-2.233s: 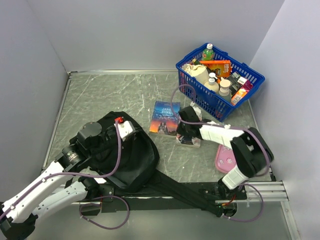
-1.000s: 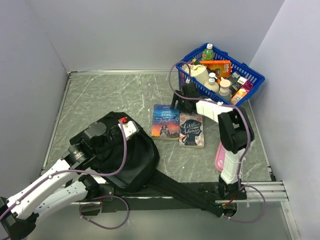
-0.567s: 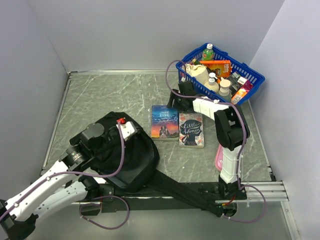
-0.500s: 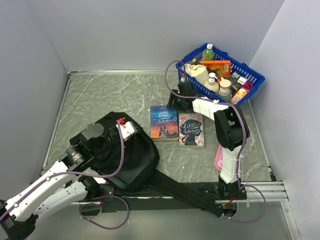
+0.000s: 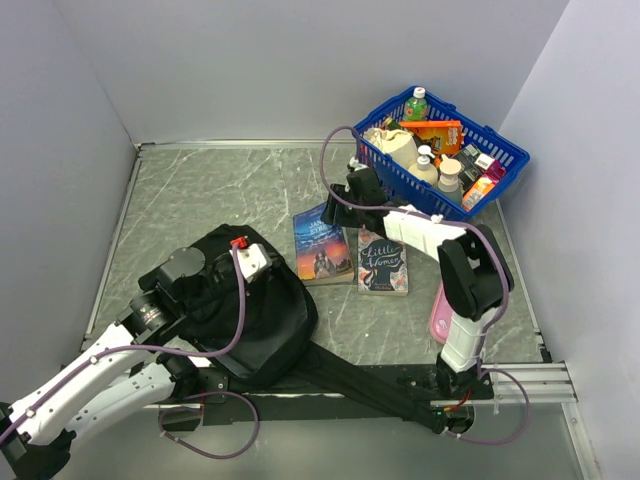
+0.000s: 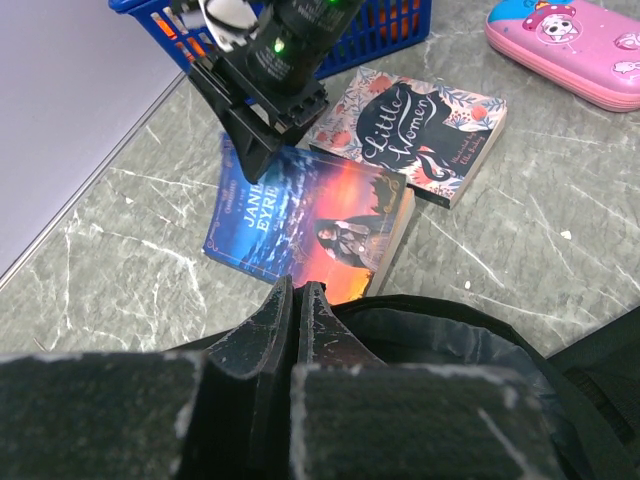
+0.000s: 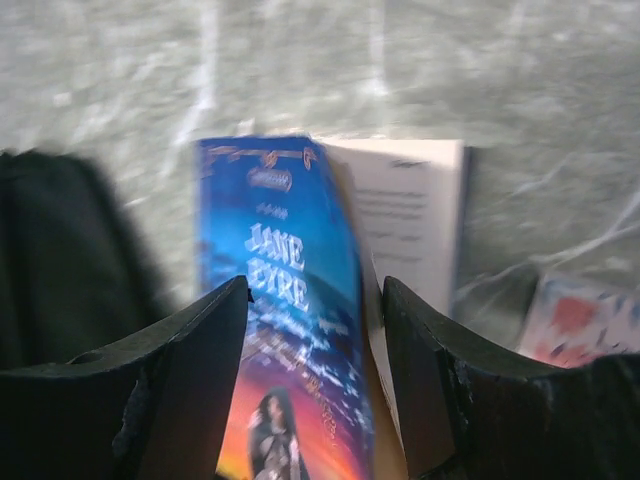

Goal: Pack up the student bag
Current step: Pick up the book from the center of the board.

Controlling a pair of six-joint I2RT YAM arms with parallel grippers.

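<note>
The student bag (image 5: 250, 320) (image 6: 450, 350) (image 7: 60, 250) lies black and soft at the near left, its mouth facing the books. My left gripper (image 5: 265, 272) (image 6: 297, 290) is shut on its rim. A blue Jane Eyre book (image 5: 322, 245) (image 6: 300, 215) (image 7: 290, 330) lies beside the bag, askew, its cover lifted off a white page. My right gripper (image 5: 335, 212) (image 6: 265, 150) (image 7: 315, 290) is open astride that cover at the book's far end. The left finger is at the cover and a small gap shows at the right finger. A Little Women book (image 5: 383, 266) (image 6: 410, 125) lies flat to the right.
A blue mesh basket (image 5: 440, 205) (image 6: 390, 25) full of bottles and packets stands at the back right, just behind the right gripper. A pink pencil case (image 5: 447, 315) (image 6: 570, 45) lies near the right arm. The bag's long straps (image 5: 380, 385) run along the near edge.
My right gripper has moved left from behind the two books onto Jane Eyre, and its jaws have opened. That book has slewed left with its cover raised. The left arm holds still.
</note>
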